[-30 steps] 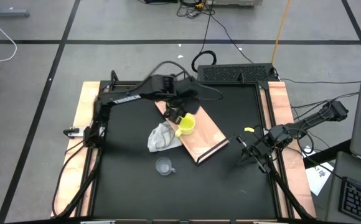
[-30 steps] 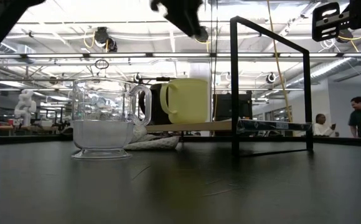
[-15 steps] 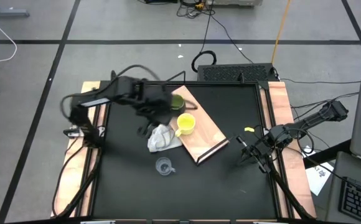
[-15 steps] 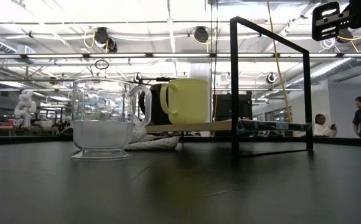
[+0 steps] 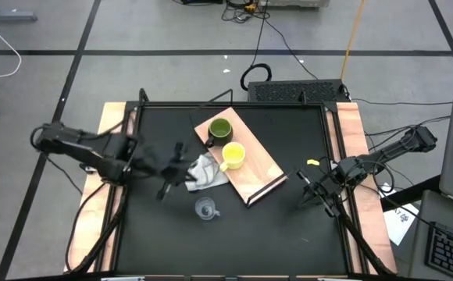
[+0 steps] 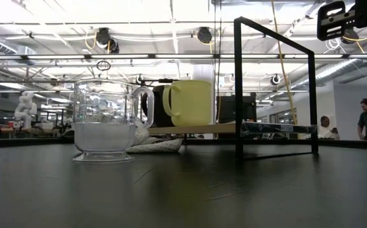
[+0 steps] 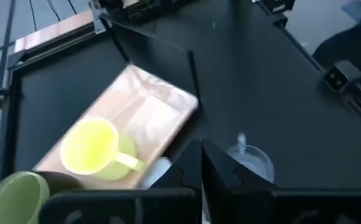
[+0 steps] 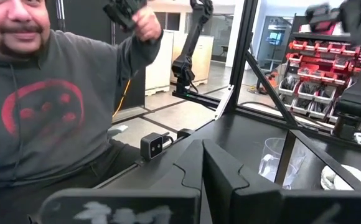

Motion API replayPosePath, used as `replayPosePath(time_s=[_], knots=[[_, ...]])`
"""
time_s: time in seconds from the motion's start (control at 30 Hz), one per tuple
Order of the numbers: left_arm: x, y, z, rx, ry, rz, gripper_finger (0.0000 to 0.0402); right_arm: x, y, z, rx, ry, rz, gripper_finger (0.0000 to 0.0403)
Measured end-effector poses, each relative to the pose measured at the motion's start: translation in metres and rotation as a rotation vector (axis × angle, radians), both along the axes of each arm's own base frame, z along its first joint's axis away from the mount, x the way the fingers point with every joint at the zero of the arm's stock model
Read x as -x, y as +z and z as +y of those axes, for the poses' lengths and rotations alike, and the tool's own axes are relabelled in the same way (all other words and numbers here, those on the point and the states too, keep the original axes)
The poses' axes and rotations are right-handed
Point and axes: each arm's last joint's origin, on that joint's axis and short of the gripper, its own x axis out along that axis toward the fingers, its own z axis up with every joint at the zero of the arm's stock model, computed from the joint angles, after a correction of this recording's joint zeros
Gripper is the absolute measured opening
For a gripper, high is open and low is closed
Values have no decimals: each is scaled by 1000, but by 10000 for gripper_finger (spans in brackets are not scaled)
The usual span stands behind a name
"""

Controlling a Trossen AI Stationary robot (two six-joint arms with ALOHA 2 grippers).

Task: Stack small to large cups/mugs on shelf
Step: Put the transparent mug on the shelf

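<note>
The shelf's light-wood board point(image 5: 251, 167) lies slantwise mid-table, its dark frame point(image 6: 275, 88) standing up at one end. On the board stand the dark green mug point(image 5: 219, 130) and the yellow mug point(image 5: 233, 155), both upright. The clear glass cup point(image 5: 205, 208) stands upright on the black tabletop, nearer the front edge. My left gripper point(image 5: 176, 173) hovers shut left of the board, beside a white cloth point(image 5: 203, 172), holding nothing; its wrist view shows the yellow mug point(image 7: 96, 148), the board point(image 7: 146, 115) and the glass cup point(image 7: 250, 160) ahead. My right gripper point(image 5: 312, 192) waits shut at the table's right side.
The crumpled white cloth lies against the board's left side, partly under it point(image 6: 155, 145). Wooden rails point(image 5: 109, 148) run along the table's left and right edges. A keyboard point(image 5: 297, 92) sits off the table, by its front right corner. A person point(image 8: 37, 93) stands beyond the table in the right wrist view.
My left gripper has swung away from above the shelf, toward the table's left edge and somewhat nearer the front, stopping beside the white cloth. The green mug, covered by the gripper before, now shows standing on the board. Mugs, glass cup and shelf have not moved.
</note>
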Motion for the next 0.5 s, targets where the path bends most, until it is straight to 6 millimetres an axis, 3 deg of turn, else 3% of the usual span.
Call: replayPosePath(time_s=[0.2, 0.5], knots=[[24, -62, -10, 24, 79, -143, 1, 0, 1, 0, 13, 0, -19, 0], [44, -123, -22, 150, 43, -342, 1, 0, 1, 0, 22, 0, -24, 0]])
